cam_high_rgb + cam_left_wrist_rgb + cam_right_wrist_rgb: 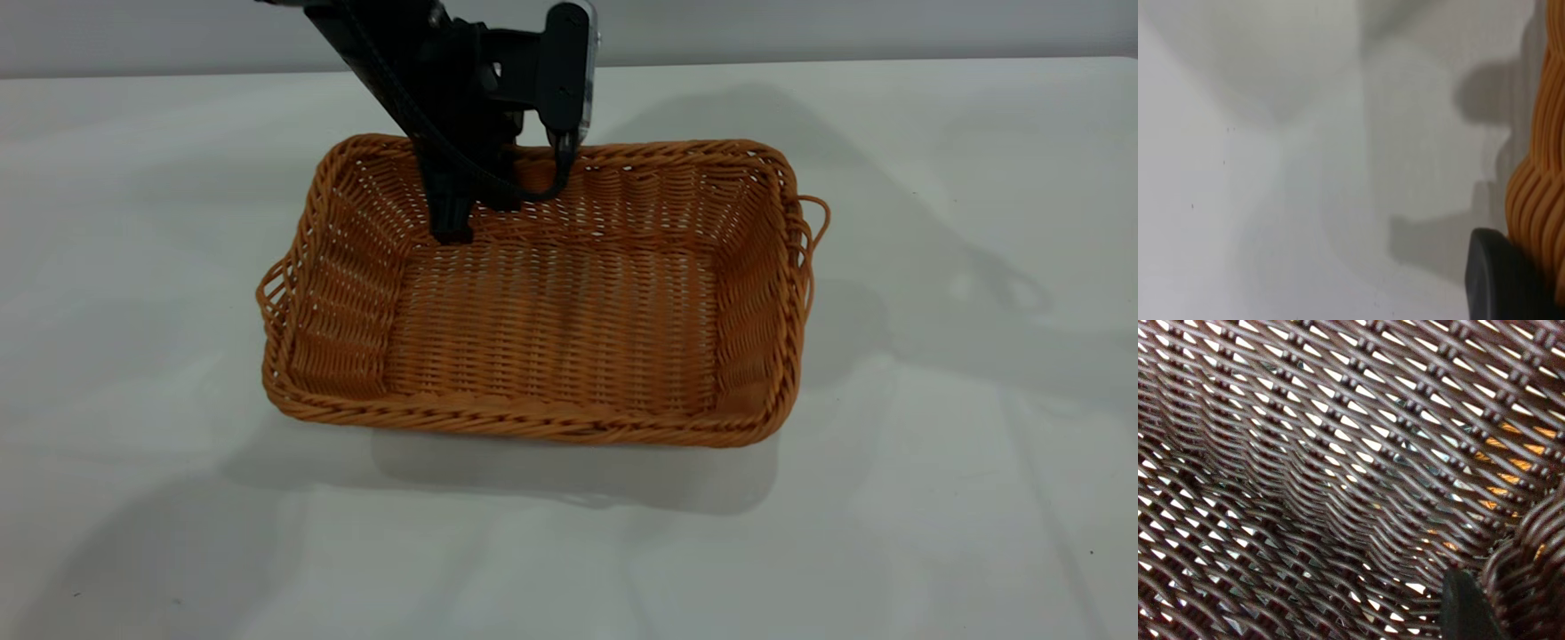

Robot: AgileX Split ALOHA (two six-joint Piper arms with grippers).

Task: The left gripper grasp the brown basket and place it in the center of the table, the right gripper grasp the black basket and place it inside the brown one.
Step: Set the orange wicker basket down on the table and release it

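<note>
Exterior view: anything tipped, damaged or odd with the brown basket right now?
Nothing stands out. The brown basket sits flat and upright on the table, weave intact, empty. The left gripper is at its far rim. The black basket shows only in the right wrist view, filling it.

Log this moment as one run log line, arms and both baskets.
left gripper: on far rim of brown basket | brown basket: mid table, empty | right gripper: unseen in exterior view, black basket fills its wrist view

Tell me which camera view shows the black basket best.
The right wrist view: the black basket fills it, its dark weave seen close up. The exterior view and the left wrist view show nothing of it.
</note>
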